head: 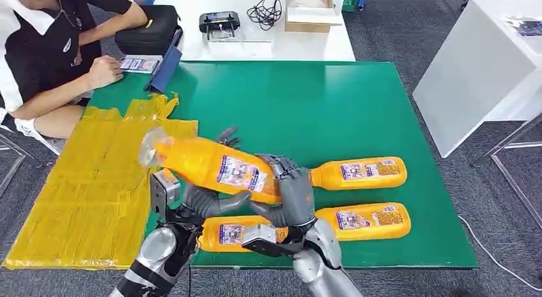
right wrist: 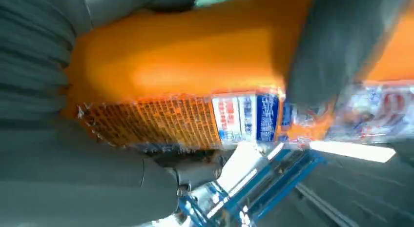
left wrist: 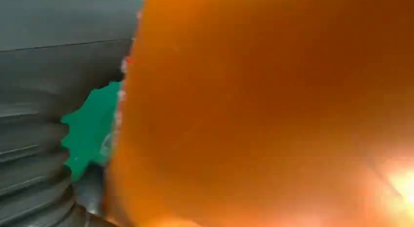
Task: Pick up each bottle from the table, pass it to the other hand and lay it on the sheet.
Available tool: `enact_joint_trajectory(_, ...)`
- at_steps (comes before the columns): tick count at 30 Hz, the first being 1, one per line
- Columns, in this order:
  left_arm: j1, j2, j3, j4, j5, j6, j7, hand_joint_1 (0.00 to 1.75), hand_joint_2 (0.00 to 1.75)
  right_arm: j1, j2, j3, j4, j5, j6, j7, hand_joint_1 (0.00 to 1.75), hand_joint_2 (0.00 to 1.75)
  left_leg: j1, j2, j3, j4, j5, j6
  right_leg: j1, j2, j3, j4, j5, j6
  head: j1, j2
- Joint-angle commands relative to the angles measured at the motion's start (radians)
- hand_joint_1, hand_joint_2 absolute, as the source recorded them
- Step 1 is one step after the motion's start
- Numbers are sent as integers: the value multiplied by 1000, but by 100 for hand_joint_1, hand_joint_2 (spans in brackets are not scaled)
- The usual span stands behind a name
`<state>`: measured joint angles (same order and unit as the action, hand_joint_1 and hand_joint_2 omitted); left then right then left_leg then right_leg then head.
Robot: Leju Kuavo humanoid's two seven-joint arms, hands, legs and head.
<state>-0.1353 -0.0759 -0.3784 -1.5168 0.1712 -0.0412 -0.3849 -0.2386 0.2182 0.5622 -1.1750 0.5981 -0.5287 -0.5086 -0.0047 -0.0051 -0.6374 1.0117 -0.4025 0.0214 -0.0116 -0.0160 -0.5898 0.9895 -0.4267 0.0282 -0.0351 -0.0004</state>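
Above the green surface [head: 358, 112], my left hand [head: 208, 198] and right hand [head: 294, 191] both hold one orange bottle [head: 214, 166].

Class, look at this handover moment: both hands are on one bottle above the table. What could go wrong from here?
1. The orange plastic bottle is held tilted between the left robot hand and the right robot hand; a badly timed release might drop it.
2. It could fall onto the orange bottle lying below the hands.
3. The yellow plastic sheet looks wrinkled, so a bottle laid there may roll.
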Motion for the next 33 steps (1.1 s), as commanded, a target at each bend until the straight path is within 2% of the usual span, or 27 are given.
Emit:
enact_joint_trajectory(1,-70,19,-44,46,53,1,-10,0,175,-101,3,199,283,20,13,28,175,175,1,0,4,-1,-1,-1,1,0,4,-2,0,-1,0,0)
enact_joint_trajectory(7,-59,6,-29,17,120,-3,-31,0,175,-104,0,193,309,-4,42,40,175,175,2,-2,6,-1,-1,-2,1,-1,6,-2,-2,-1,0,0)
enact_joint_trajectory(8,-55,-2,-19,9,135,7,-35,58,175,-103,0,190,316,-5,42,45,175,175,1,-2,5,-1,-1,-1,1,-1,5,-2,-1,-1,0,0)
enact_joint_trajectory(9,-54,-5,-16,6,139,11,-35,134,175,-101,-1,189,317,-5,41,45,175,175,2,-2,6,-1,-2,-2,2,-1,7,-2,-2,-1,0,0)
enact_joint_trajectory(11,-53,-9,-11,3,144,20,-36,175,175,-96,-1,187,317,-4,36,44,175,175,1,-2,3,-1,-1,-1,1,-1,4,-2,-1,-1,0,0)
enact_joint_trajectory(17,-59,-7,-17,11,135,36,-35,175,175,-85,0,178,302,-8,18,37,175,175,2,-3,5,-1,-1,-2,2,-2,6,-2,-2,-1,0,0)
enact_joint_trajectory(19,-63,1,-37,16,91,55,-49,175,175,-70,-7,171,255,-25,4,12,175,175,1,-2,2,-1,0,-1,1,-2,2,-1,-1,-1,0,0)
enact_joint_trajectory(22,-59,2,-51,6,44,87,-67,175,175,-48,-24,172,172,-36,10,16,175,175,2,-3,4,0,-1,-2,2,-3,5,-2,-2,-1,0,0)
enact_joint_trajectory(23,-59,4,-53,2,29,101,-71,175,175,-41,-31,172,142,-40,17,23,145,175,2,-4,4,0,-1,-2,1,-3,4,-1,-2,-1,0,0)
enact_joint_trajectory(24,-60,6,-53,0,18,111,-74,175,175,-36,-37,172,122,-42,19,25,5,175,1,-3,2,0,-1,-1,1,-3,2,-1,-2,-1,0,0)
enact_joint_trajectory(25,-61,9,-59,0,-12,131,-75,175,175,-26,-36,163,97,-48,2,23,0,175,2,-4,4,0,-2,-2,2,-4,5,-1,-3,-1,0,0)
enact_joint_trajectory(27,-69,25,-78,1,-114,189,-76,175,175,2,-54,158,4,-60,3,35,0,175,1,-3,2,0,-1,-1,1,-3,2,-1,-2,-1,0,0)
enact_joint_trajectory(32,-68,25,-76,1,-115,190,-76,175,175,7,-58,158,-13,-59,4,45,0,175,1,-2,3,0,-1,-2,1,-1,3,-1,-2,-1,1,0)
enact_joint_trajectory(33,-78,42,-83,4,-264,290,-90,175,175,16,-65,159,-41,-54,3,43,0,175,1,0,1,0,-1,-1,1,0,1,-1,-1,-1,0,0)
